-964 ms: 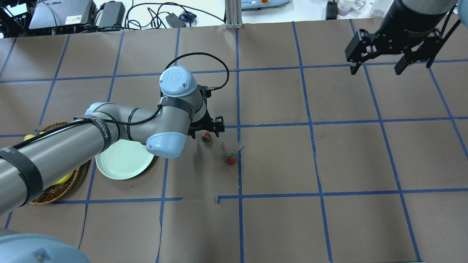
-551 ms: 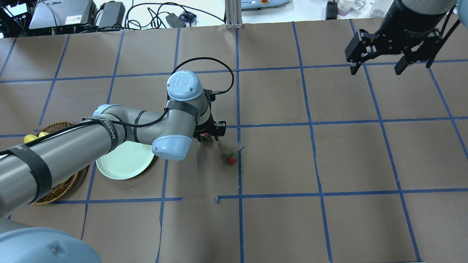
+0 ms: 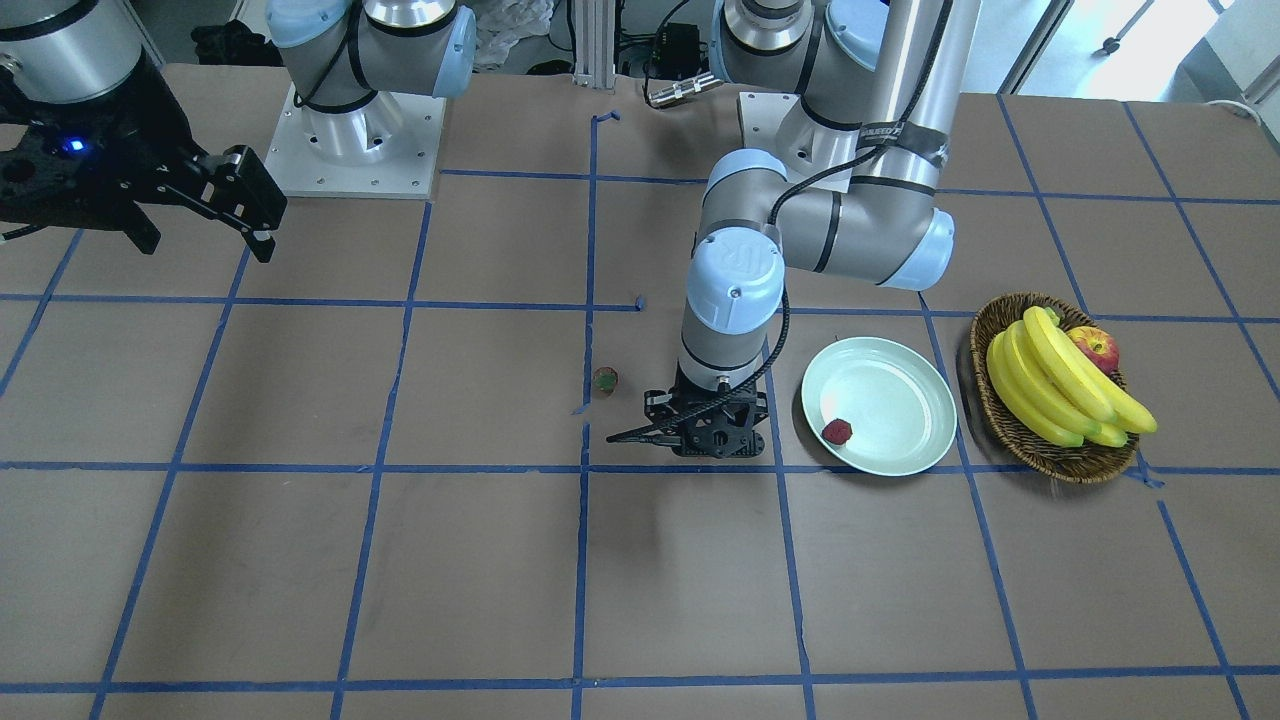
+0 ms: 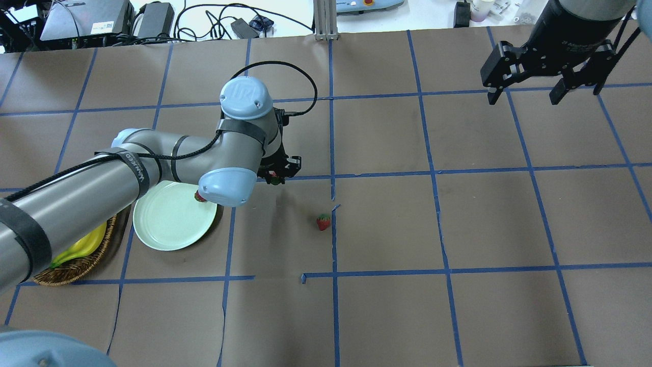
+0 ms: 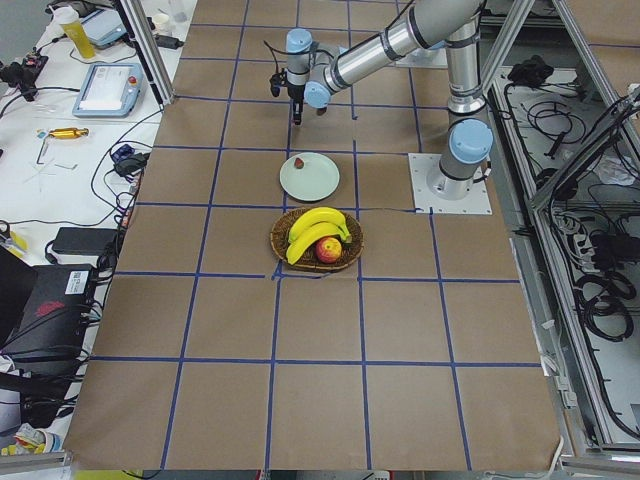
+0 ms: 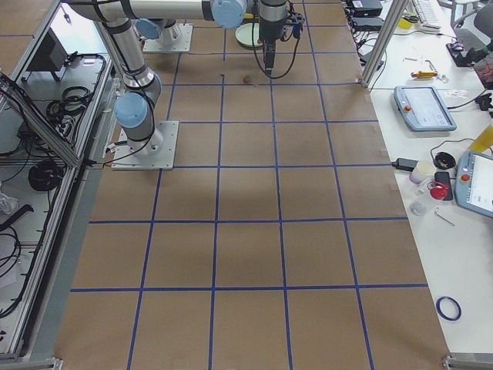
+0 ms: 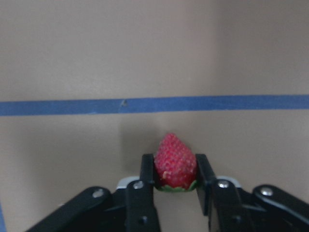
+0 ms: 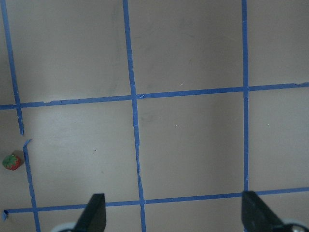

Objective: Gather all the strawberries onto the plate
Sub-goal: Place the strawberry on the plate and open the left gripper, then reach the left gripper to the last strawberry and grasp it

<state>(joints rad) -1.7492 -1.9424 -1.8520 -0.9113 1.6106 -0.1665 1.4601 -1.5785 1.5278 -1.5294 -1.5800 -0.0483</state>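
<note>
Left tool (image 7: pixel 175 168) clamped on strawberry (image 7: pixel 175 157), just beside plate (image 4: pixel 165 232). Next: carry over plate, release. Right tool (image 4: pixel 523 98) spread, idle.

Not much readable here. Looks like a UR logo on the pale blue round joint cap (image 4: pixel 246 97) of the grey left arm. White lettering on the black strap (image 4: pixel 135 171) around that arm, too blurry to make out. Same for the tiny white print on the right arm's black wrist housing (image 4: pixel 575 44).
</note>
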